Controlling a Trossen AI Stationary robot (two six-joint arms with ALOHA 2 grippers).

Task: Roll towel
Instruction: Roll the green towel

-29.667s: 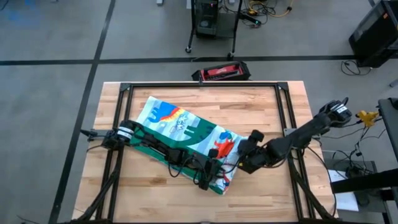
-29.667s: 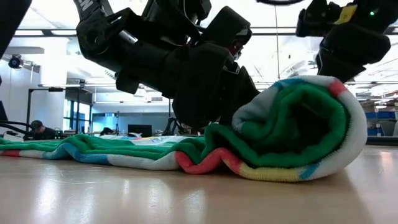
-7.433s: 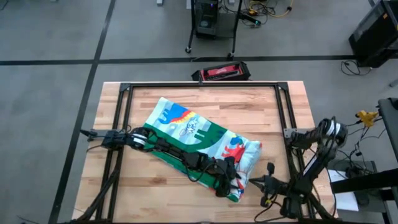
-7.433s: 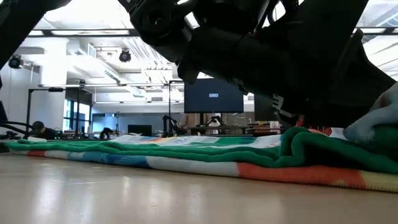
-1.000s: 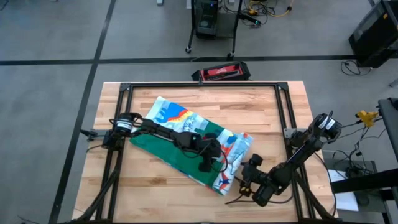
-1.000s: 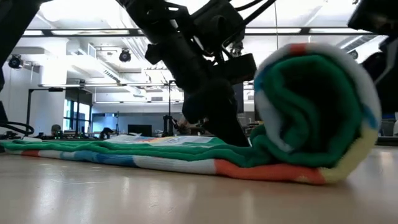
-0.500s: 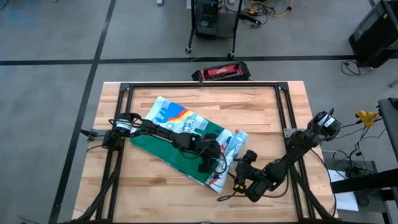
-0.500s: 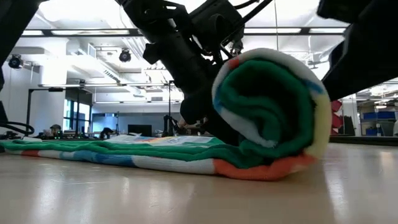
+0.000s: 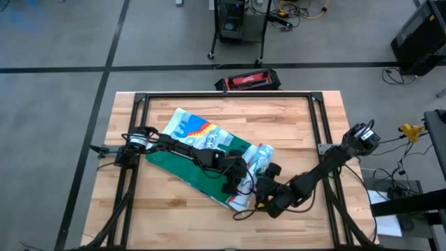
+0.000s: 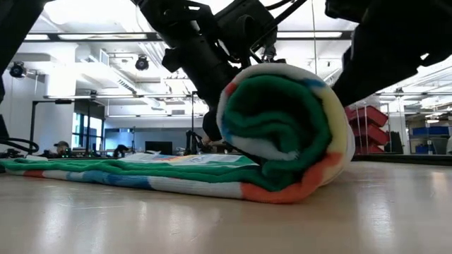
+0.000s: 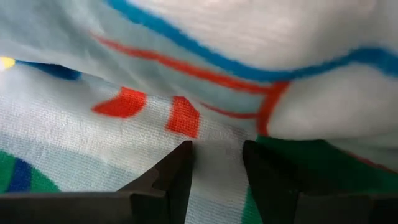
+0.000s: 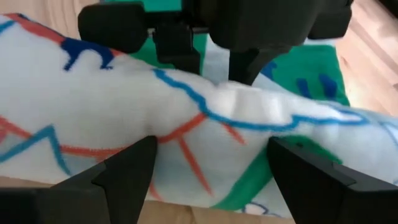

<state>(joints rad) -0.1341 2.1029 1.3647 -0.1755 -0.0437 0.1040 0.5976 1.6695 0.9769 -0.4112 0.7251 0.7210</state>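
dino towel (image 9: 202, 150) half rolled, fat roll at its 4 o'clock end, left gripper (image 11: 214, 163) slightly parted on the cloth, right gripper (image 12: 208, 177) spread wide against the roll

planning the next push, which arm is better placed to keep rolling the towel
Probably right. Its end effector sits open behind the roll on the towel, on the side a push would come from. The left end effector is ahead, on the flat part.

We see the towel (image 9: 209, 157) lying slantwise on the wood, its right end curled into a fat roll (image 10: 286, 134) showing green inside, the rest flat, dinosaur print up.
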